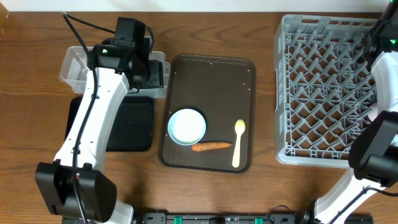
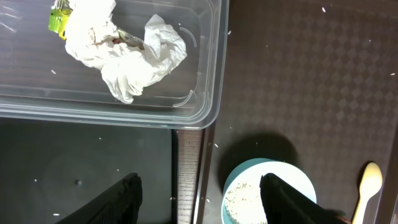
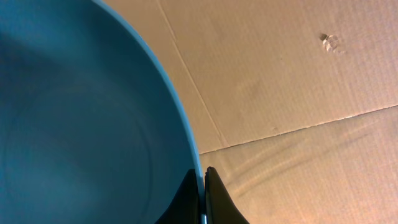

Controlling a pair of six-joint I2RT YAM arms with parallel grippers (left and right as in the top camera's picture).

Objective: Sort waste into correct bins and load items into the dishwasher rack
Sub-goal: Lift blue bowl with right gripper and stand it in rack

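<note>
While left claw (image 2: 199, 193) gapes near crumpled tissue (image 2: 124, 56), right claw (image 3: 202, 180) clamps the smooth blue bowl (image 3: 81, 112).

You see a brown wooden table (image 1: 205, 25) with visible grain and a soft sheen. At ten o'clock on it, the clear rectangular plastic tub (image 2: 211, 74) is glossy and see-through. The crumpled white tissue (image 2: 130, 68) inside is matt, creased paper. The dark brown serving tray (image 2: 298, 74) has a fine diamond-embossed, low-gloss surface. At three o'clock, the grey plastic lattice rack (image 1: 281, 93) looks matt. In your right wrist view, the large dark blue bowl (image 3: 74, 124) is smooth and satin, against ribbed tan cardboard (image 3: 298, 74).
</note>
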